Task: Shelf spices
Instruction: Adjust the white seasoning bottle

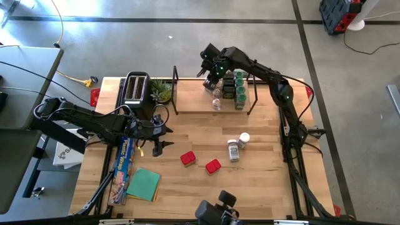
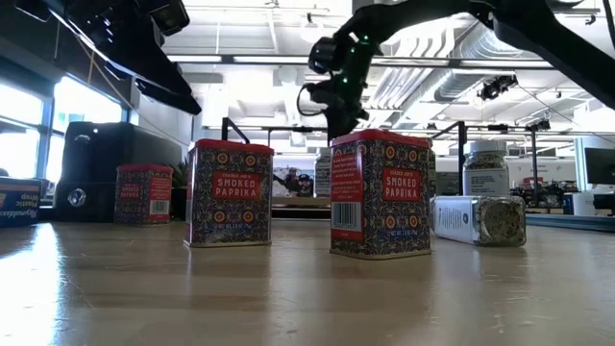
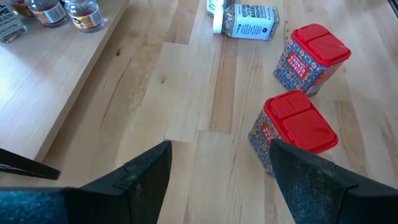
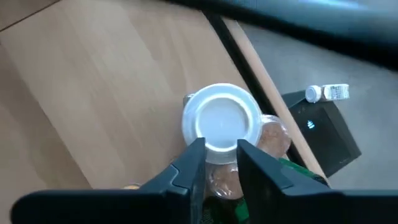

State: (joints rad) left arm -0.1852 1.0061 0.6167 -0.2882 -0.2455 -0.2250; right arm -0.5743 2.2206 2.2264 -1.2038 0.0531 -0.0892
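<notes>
Two red tins (image 1: 188, 158) sit in front of the shelf (image 1: 194, 100); we see R gripper (image 4: 221, 151) nearly closed above a white-lidded jar (image 4: 221, 124) on it, L gripper (image 3: 217, 165) spread wide nr tins.

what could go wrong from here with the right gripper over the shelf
1. The right gripper is right over a white-lidded jar that has other jars close beside it on the shelf; lifting or shifting it could knock a neighbour over.
2. The gripper fingers sit at the lid's edge only, so the jar might slip or tip.
3. A jar lying on its side on the table could roll when picked next.
</notes>
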